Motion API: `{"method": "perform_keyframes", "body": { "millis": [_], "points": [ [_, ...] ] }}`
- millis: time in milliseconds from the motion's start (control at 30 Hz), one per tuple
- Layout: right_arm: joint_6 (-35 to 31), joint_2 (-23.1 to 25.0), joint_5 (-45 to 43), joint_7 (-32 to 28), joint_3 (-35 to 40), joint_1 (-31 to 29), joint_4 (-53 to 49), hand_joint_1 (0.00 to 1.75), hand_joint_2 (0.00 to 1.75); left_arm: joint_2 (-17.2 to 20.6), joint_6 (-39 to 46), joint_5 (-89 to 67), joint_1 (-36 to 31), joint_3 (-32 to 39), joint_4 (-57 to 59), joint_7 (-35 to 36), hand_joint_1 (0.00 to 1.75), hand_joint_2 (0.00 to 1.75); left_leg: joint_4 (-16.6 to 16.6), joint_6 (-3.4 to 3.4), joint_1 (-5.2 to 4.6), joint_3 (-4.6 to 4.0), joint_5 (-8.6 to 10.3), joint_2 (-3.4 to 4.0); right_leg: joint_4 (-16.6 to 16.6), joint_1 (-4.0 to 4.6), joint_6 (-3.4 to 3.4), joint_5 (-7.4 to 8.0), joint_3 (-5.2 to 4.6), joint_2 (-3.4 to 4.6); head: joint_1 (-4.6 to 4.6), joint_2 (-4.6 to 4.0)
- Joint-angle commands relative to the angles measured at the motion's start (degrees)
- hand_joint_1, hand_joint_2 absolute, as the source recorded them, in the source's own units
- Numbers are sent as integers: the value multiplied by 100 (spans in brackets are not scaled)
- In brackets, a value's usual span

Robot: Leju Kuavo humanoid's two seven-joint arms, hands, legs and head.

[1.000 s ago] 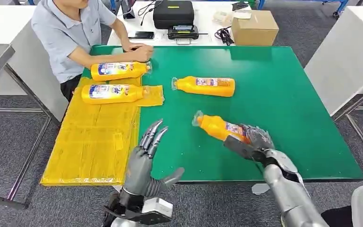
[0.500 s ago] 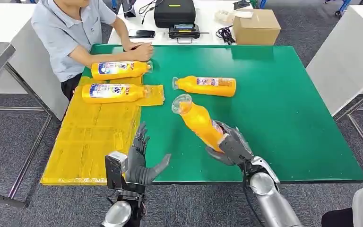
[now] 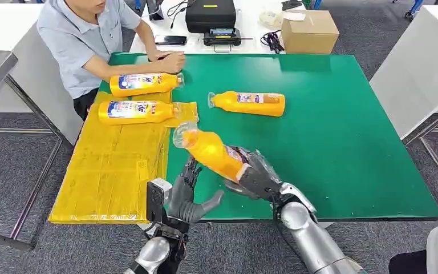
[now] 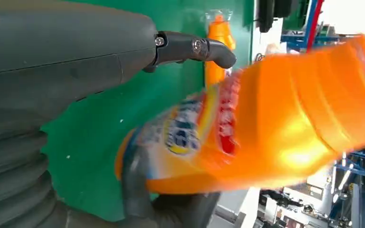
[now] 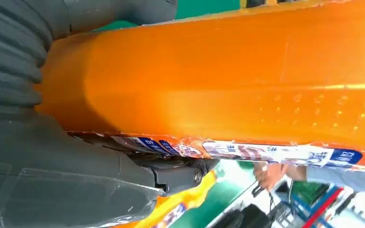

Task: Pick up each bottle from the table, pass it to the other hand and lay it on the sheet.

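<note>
The right hand [image 3: 255, 176] fingers grip the bottle's [image 3: 211, 152] base, just to the right of the left hand's [image 3: 187, 197] spread, empty fingers.

Hidden, cropped and blurred parts

The held bottle [image 4: 266, 123] is motion-blurred in the left wrist view (label unreadable) and cut off at 3 o'clock; in the head view it hides the left hand's [image 3: 191, 194] fingertips, while the right hand [image 3: 256, 177] covers its base; the person [image 3: 85, 40] is cropped at 12 o'clock.
</note>
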Motion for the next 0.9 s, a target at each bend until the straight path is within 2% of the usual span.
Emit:
{"method": "perform_keyframes", "body": {
  "millis": [33, 267, 567, 900],
  "points": [
    [-88, 61, 105, -35, 602, -481, 869, 175, 175, 92, -3, 46, -384, -194, 482, 20, 0, 175, -3, -12, 8, 28, -11, 16, -7, 9, -15, -5, 25, 12, 0, 0],
    [-342, 170, 341, -235, 841, -440, 1121, 175, 175, 39, -65, 319, -437, -144, 441, 73, 0, 175, 0, -14, 9, 23, -11, 12, -3, 10, -18, -7, 23, 8, 0, 0],
    [-313, 204, 362, -487, 1180, -434, 837, 175, 175, -50, -92, 866, -593, 30, 505, 17, 0, 175, 4, -16, 11, 26, -16, 16, 0, 13, -20, -10, 23, 11, 0, 0],
    [-317, 192, 262, -529, 1284, -460, 878, 175, 175, 63, -264, 1251, -574, -169, 309, 58, 0, 175, 2, -13, 7, 14, -9, 6, -1, 8, -16, -8, 15, 2, 0, 0]
  ]
}}
